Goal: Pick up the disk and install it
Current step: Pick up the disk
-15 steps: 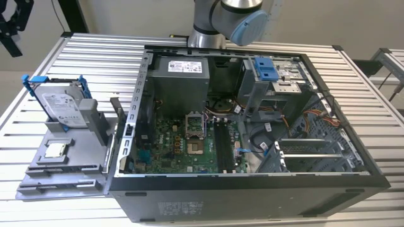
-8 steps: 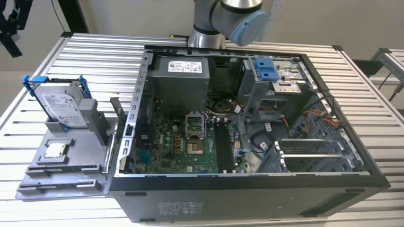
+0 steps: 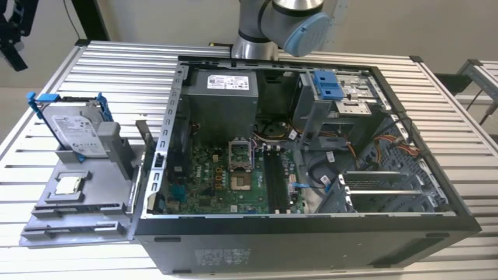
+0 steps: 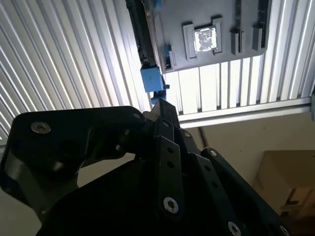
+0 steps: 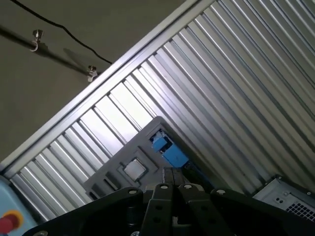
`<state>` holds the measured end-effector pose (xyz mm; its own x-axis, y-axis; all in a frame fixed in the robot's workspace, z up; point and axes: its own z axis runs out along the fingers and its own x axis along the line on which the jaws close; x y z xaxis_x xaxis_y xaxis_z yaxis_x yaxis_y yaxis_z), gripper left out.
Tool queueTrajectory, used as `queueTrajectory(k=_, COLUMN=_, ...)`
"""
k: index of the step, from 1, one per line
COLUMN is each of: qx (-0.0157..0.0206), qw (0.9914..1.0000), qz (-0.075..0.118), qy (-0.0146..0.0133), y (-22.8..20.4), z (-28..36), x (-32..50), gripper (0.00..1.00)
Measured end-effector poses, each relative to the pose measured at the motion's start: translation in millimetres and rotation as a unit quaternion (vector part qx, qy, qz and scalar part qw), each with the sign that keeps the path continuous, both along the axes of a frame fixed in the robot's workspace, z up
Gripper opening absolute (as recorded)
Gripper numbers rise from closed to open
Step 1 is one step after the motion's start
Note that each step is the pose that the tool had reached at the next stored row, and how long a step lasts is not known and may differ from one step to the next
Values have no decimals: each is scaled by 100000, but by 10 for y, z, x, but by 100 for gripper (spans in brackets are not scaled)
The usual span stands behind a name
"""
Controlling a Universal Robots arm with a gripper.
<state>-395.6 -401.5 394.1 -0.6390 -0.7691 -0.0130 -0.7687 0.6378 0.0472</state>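
The disk, silver-grey with a white label and a blue carrier rail, stands upright in a grey holder at the exterior view's left, outside the computer case. My gripper hangs high above it with its black fingers pressed together and nothing between them. Both wrist views look down past the fingertips onto the blue rail of the disk, seen edge-on. A black part at the exterior view's upper left looks like my gripper.
The open computer case lies on a slatted metal table, with a grey drive cage and blue latch at its back. A grey tray beside the disk carries a small square processor chip. The table edge runs near the tray.
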Motion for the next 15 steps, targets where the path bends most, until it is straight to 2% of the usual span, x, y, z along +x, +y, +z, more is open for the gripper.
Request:
queueTrajectory(k=4, qx=2, qw=99936, qz=3565, qy=-52, y=0, z=-3, x=0, gripper=0)
queueTrajectory(k=7, qx=1, qw=99797, qz=6365, qy=-81, y=1, z=-5, x=0, gripper=0)
queueTrajectory(k=9, qx=5, qw=99666, qz=8161, qy=-100, y=0, z=-7, x=0, gripper=0)
queueTrajectory(k=11, qx=5, qw=99501, qz=9978, qy=-106, y=0, z=-8, x=0, gripper=0)
queueTrajectory(k=15, qx=6, qw=99077, qz=13556, qy=-118, y=0, z=-12, x=0, gripper=0)
